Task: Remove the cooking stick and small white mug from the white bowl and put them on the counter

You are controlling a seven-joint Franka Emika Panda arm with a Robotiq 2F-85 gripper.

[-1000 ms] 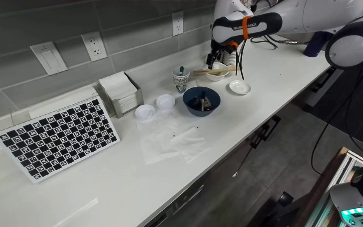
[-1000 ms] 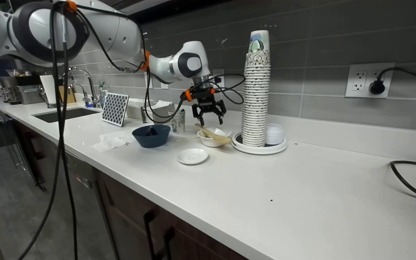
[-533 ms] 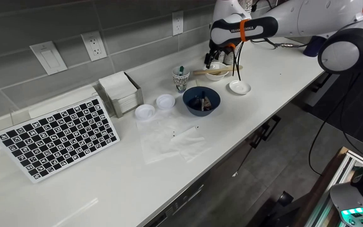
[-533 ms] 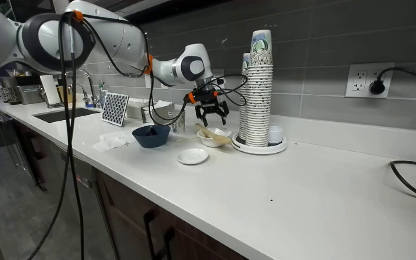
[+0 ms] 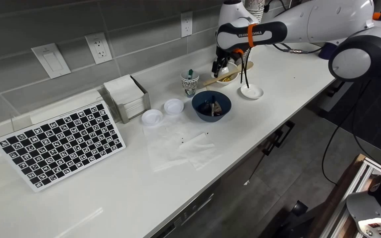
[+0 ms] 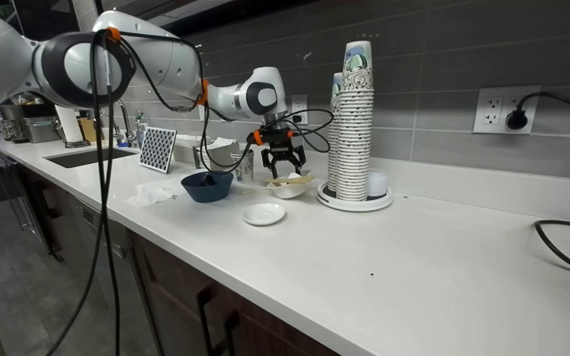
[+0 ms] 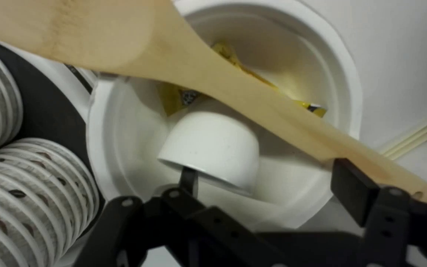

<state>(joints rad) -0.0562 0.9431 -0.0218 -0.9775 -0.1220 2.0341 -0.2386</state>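
The pale wooden cooking stick (image 7: 243,89) lies across the rim of the white bowl (image 7: 100,155); its handle points to the right in the wrist view. The small white mug (image 7: 213,146) lies tipped inside the bowl, below the stick. My gripper (image 7: 269,183) is open at the bowl. One finger is at the mug's open rim, its tip partly hidden by the mug. The other finger is outside the bowl, against or very near the stick's handle. In both exterior views the gripper (image 5: 215,72) (image 6: 286,173) is low over the bowl (image 6: 289,192) on the white counter (image 6: 413,277).
Stacked paper cups (image 6: 356,143) stand on a round tray (image 6: 354,205) close beside the bowl. A dark blue bowl (image 5: 211,114), a small white dish (image 5: 251,91) and a patterned cup (image 5: 190,84) are nearby. Yellow wrappers (image 7: 172,96) lie in the white bowl.
The gripper has come down to the white bowl. The cooking stick has turned, its handle end swinging away from the wall, and the bowl looks slightly tilted.
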